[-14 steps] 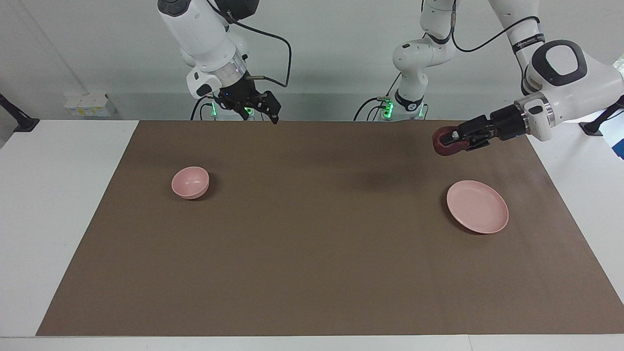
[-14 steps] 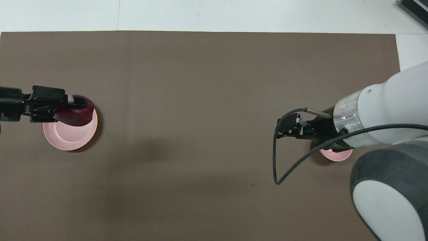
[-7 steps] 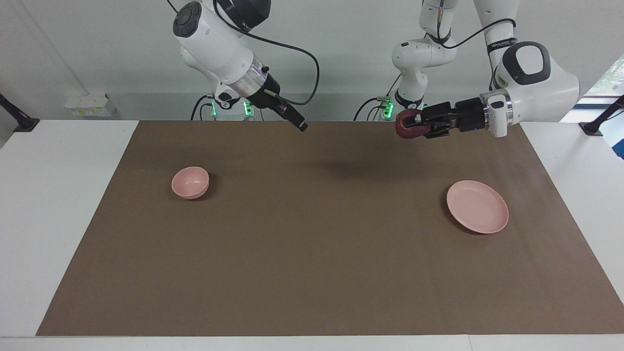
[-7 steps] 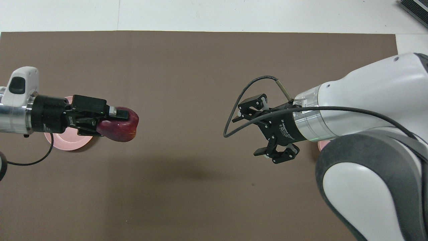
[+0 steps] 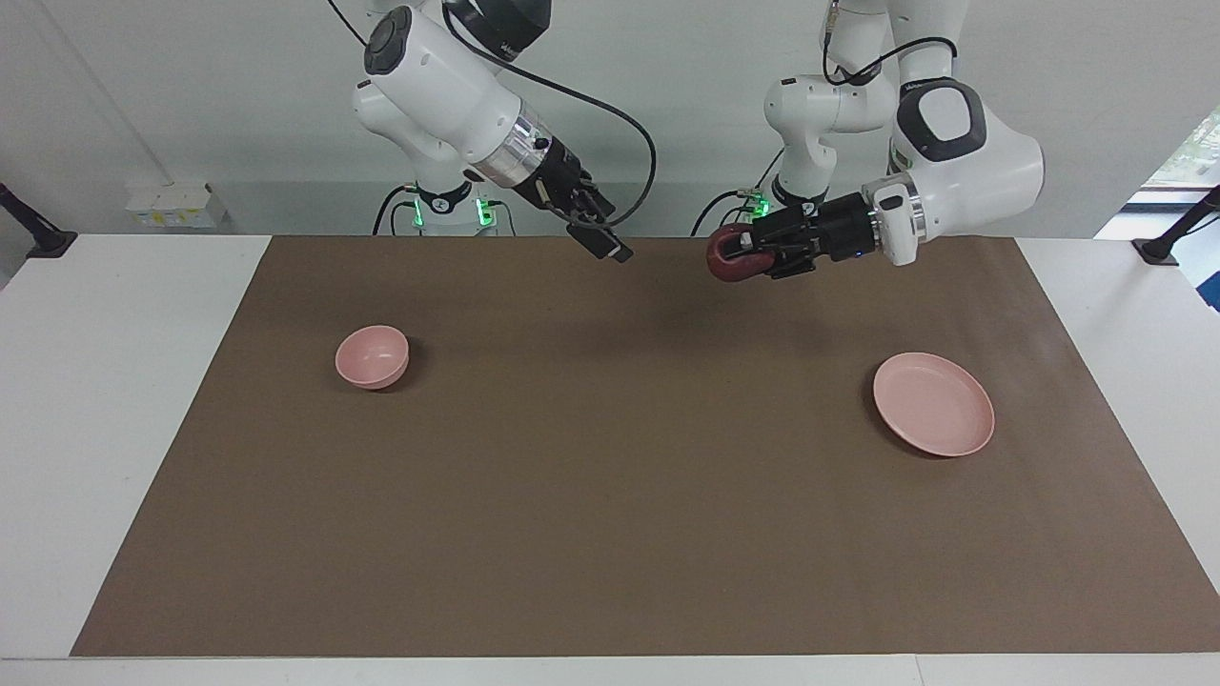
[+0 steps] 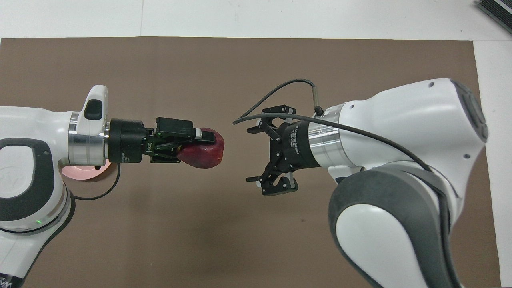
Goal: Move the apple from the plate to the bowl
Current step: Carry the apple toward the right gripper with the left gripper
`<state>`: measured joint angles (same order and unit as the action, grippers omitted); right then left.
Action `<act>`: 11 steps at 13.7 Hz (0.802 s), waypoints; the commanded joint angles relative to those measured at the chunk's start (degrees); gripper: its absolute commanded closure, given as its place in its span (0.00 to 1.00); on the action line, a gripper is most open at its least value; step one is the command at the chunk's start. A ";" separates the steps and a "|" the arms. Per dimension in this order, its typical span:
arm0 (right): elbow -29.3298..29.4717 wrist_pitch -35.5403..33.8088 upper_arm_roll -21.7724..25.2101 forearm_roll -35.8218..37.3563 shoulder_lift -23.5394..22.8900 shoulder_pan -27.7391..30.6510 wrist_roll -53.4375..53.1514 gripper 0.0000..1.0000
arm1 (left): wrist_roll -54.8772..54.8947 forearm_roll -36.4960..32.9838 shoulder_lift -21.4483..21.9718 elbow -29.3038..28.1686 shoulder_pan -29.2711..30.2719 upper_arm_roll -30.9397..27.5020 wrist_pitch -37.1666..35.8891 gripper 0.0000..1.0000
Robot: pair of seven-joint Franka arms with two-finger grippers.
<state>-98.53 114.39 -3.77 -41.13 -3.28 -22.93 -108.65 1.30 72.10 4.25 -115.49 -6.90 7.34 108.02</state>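
Observation:
My left gripper (image 5: pixel 742 255) is shut on the dark red apple (image 5: pixel 721 266) and holds it in the air over the brown mat, near the table's middle. In the overhead view the apple (image 6: pixel 205 157) sticks out of the left gripper (image 6: pixel 200 147) and points at my right gripper (image 6: pixel 250 155), which is open and empty a short gap away. The right gripper (image 5: pixel 611 251) is also in the air. The pale pink plate (image 5: pixel 934 404) lies empty toward the left arm's end. The small pink bowl (image 5: pixel 372 356) stands empty toward the right arm's end; the right arm hides it from overhead.
A brown mat (image 5: pixel 610 495) covers most of the white table. From overhead only a sliver of the plate (image 6: pixel 82 173) shows under the left arm. A black cable (image 6: pixel 276 90) loops from the right wrist.
The left gripper has carried the apple away from over the plate toward the table's middle. The right gripper has swung out from near its base to face the apple, fingers open.

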 commanded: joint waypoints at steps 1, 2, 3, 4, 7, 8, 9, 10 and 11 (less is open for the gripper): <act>-0.18 2.94 -0.01 -1.32 -1.73 -1.85 -6.56 0.00 | -0.86 1.46 2.43 -2.28 -2.49 -1.02 2.20 1.00; -0.26 3.21 -0.01 -1.24 -1.73 -1.86 -6.84 0.00 | -0.95 1.46 2.43 -2.28 -2.94 -1.02 2.37 1.00; -0.35 3.04 -0.01 -1.23 -1.73 -2.29 -6.76 0.00 | -1.04 1.46 2.43 -2.28 -3.37 -1.02 2.64 1.00; -0.26 3.12 -0.01 -1.23 -1.73 -2.56 -6.49 0.00 | -1.39 1.46 2.43 -2.28 -3.55 -1.02 2.81 1.00; -0.18 3.12 -0.01 -1.23 -1.73 -2.65 -5.18 0.00 | -2.00 1.11 2.60 -2.46 -4.34 -1.10 2.73 1.00; -0.18 2.78 -0.01 -1.32 -1.73 -2.65 -3.61 0.00 | -2.53 0.85 2.60 -2.46 -4.35 -1.10 2.55 1.00; -0.18 2.42 -0.10 -1.41 -1.73 -2.65 -2.11 0.00 | -2.62 0.76 2.60 -2.46 -4.35 -1.10 2.38 1.00; -0.18 2.42 -0.19 -1.85 -1.73 -2.56 -0.88 0.00 | -2.79 0.67 2.69 -2.46 -4.43 -1.10 2.37 1.00; -0.18 2.85 -0.19 -3.85 -1.73 -2.56 0.53 0.00 | -2.97 0.67 2.69 -2.46 -4.61 -1.02 2.46 1.00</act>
<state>-98.44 116.78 -3.79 -41.76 -5.30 -25.74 -111.64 -0.58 72.25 4.65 -115.90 -10.12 7.24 109.33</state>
